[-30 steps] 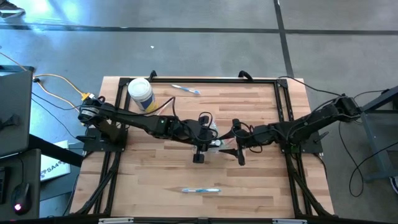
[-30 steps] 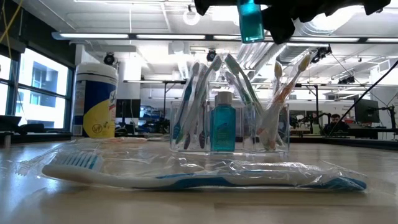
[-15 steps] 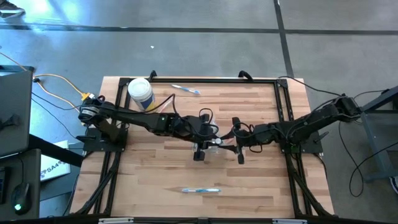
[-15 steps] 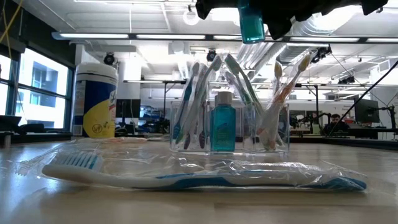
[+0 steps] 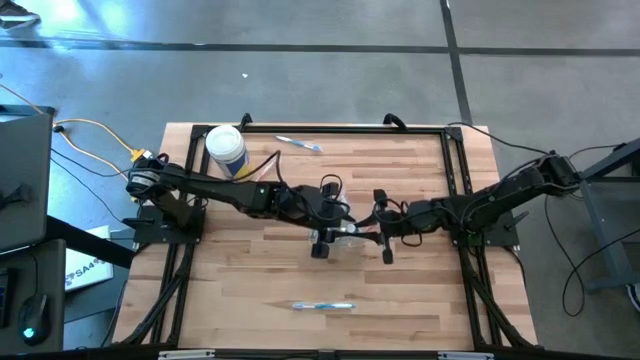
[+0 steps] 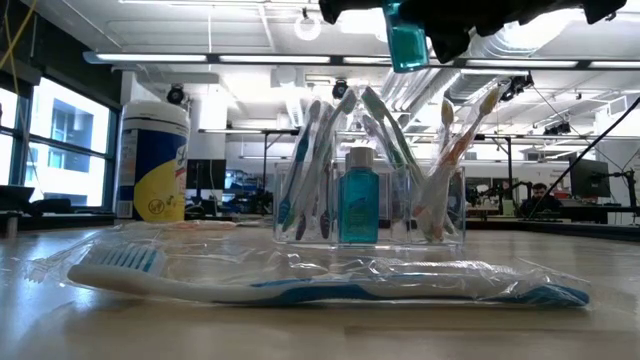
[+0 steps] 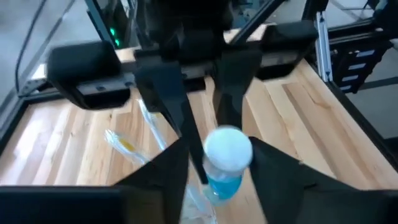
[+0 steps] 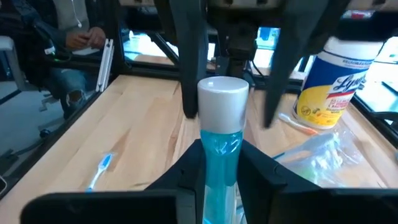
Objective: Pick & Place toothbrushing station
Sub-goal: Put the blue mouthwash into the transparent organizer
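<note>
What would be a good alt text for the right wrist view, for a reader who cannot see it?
The right gripper closes its two dark fingers on a small blue bottle with a white cap, held upright above the wooden table. Just behind it stand the left gripper's open fingers; a yellow-labelled canister stands farther back.

— What is the tabletop (image 5: 400,290) made of?
— Pale wood planks, smooth, faintly shiny, inside a black metal frame (image 5: 455,170).
— And the bottle (image 8: 219,140)?
— Clear plastic, glossy, with blue liquid and a matt white cap.
— The wrapped toothbrush (image 6: 300,280)?
— Crinkled glossy film. The holder (image 6: 370,205) is clear hard plastic. The canister (image 6: 153,160) carries a glossy label.
</note>
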Robot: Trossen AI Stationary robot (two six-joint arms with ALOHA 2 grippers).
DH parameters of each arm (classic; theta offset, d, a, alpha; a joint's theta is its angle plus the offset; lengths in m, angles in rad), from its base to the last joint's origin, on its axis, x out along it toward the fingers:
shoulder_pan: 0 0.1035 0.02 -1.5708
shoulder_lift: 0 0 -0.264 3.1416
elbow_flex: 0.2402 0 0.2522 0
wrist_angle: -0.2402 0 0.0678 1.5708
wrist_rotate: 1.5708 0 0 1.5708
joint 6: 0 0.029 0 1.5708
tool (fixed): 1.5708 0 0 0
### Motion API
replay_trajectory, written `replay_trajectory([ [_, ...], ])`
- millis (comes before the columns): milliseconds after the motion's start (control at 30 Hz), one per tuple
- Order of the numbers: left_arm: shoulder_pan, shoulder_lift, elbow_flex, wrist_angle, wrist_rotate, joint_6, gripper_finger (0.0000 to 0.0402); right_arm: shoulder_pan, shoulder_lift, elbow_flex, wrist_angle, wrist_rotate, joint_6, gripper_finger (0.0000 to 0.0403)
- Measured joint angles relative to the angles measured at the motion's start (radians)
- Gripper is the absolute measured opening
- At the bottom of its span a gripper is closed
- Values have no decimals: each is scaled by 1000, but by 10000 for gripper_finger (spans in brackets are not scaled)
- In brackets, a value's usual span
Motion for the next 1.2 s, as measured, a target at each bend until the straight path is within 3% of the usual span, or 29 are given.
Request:
replay_trajectory([
  [233,0,0,1,-11,-4,13,266,1,0,0,-4,26,1,56],
  [367,0,-6,1,-42,-73,13,296,18,-11,0,-57,142,46,56],
  [600,0,-76,1,-289,-270,-10,302,85,-60,0,-117,368,202,56],
  [733,1,-114,1,-461,-301,-60,302,132,-48,0,-123,535,342,56],
  [867,1,-143,1,-585,-369,-67,302,158,-11,0,-69,624,458,56],
  [1000,1,-173,0,-698,-415,-66,303,189,35,5,27,688,484,56],
  [1200,1,-192,-1,-799,-415,-98,303,257,160,116,22,852,464,56],
])
